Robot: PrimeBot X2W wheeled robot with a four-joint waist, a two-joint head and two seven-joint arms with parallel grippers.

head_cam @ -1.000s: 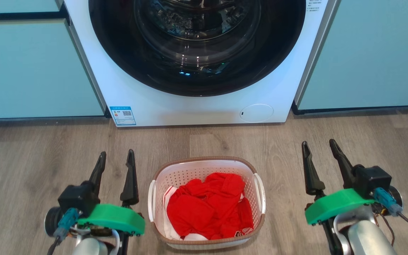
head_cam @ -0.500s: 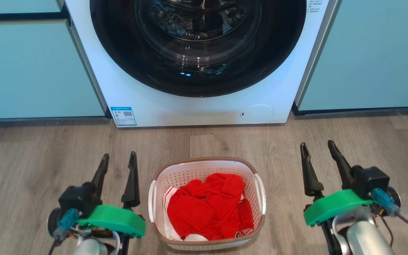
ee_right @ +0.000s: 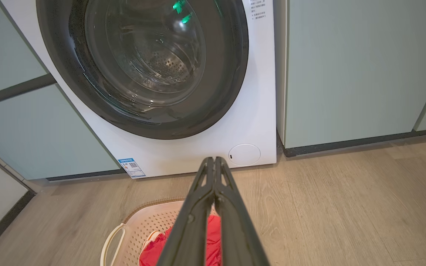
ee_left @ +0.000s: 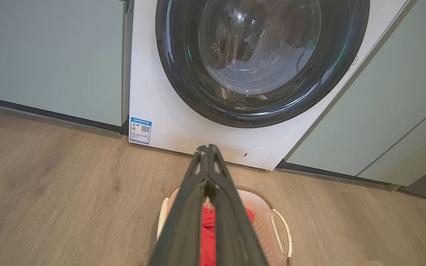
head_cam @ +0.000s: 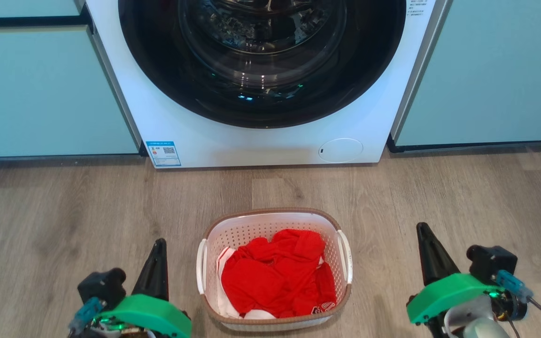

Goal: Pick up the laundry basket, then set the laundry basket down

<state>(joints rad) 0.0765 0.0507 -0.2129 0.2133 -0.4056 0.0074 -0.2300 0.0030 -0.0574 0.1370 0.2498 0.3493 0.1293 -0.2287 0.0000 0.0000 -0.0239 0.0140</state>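
The left pincer (head_cam: 159, 245) has its two dark fingers pressed flat together. The left wrist view shows the left pincer (ee_left: 206, 148) meeting in a single point with nothing between the fingers. It holds nothing and touches nothing. It sits at the near left, just beside the left handle of the laundry basket (head_cam: 261, 228) but apart from it.

The right pincer (head_cam: 424, 234) is closed the same way. In its own wrist view the right pincer (ee_right: 213, 159) shows the fingers joined along their length and empty. It stands at the near right, farther from the basket's right handle than the left pincer is from the left one.

Between the two arms, the laundry basket rests on the wood-look floor (head_cam: 64, 202), upright. Its brown rim and white perforated walls are in view in the left wrist camera (ee_left: 263, 221) and the right one (ee_right: 142, 225). Inside lies a heap of red clothes (head_cam: 275, 277) with some white fabric showing at the edges.

On the far side of the basket, across a strip of floor, is a white washing machine (head_cam: 261, 141) with a dark round glass door. Pale green cabinets (head_cam: 40, 94) flank it on both sides.
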